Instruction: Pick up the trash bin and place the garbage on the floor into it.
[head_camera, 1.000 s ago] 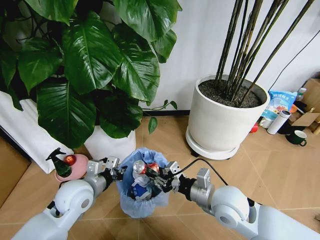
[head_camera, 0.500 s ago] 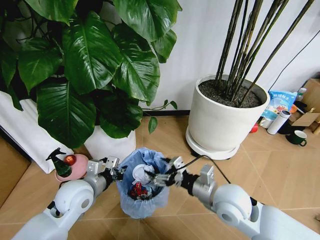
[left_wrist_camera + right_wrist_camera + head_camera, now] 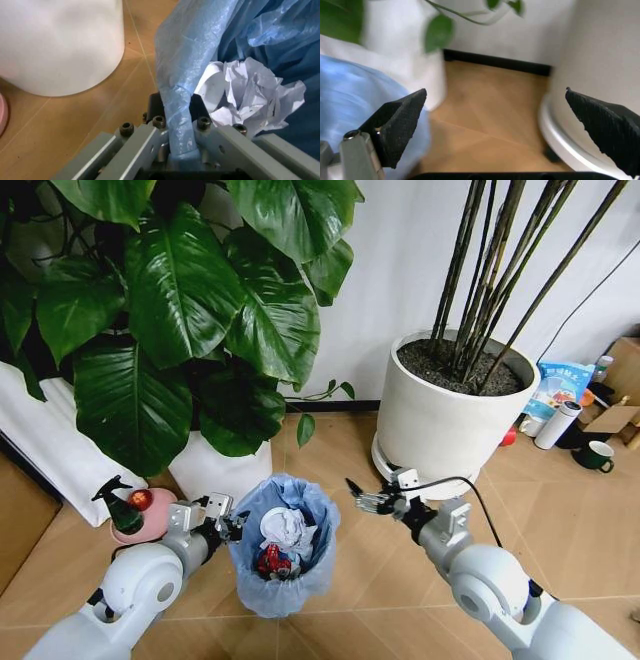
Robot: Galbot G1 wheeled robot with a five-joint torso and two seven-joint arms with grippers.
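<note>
The left gripper (image 3: 179, 123) is clamped on the rim of the trash bin (image 3: 283, 545), its two fingers (image 3: 200, 112) pinching a fold of the crinkly light-blue bag that drapes over the edge. In the head view this gripper (image 3: 228, 522) sits at the bin's left side, with the left arm reaching in from the lower left corner.

The right gripper (image 3: 362, 498) hangs in the air just to the right of the bin's rim, apart from it, with its jaws spread wide and nothing between them. In the right wrist view its black fingertips (image 3: 402, 120) stand far apart, framing bare floor (image 3: 490, 123) between the blue bag and the base of a white pot.

Inside the bin lies the garbage: crumpled white paper (image 3: 285, 527) on top and a crushed red piece (image 3: 270, 560) beneath it. The left wrist view shows the same white paper (image 3: 250, 93) pressed against the bag's inner wall.

The bin stands on the herringbone wood-look floor (image 3: 340, 450), just in front of the white pot of a large broad-leaved plant (image 3: 180, 310). A wider white plant pot (image 3: 450, 420) holding dark bamboo-like stems stands to the right on a round saucer. A pink dish (image 3: 150, 515) carrying a small dark green spray bottle is near the left arm. A dark green mug (image 3: 598, 454) and a white cylinder (image 3: 556, 424) stand at the far right by the wall.
</note>
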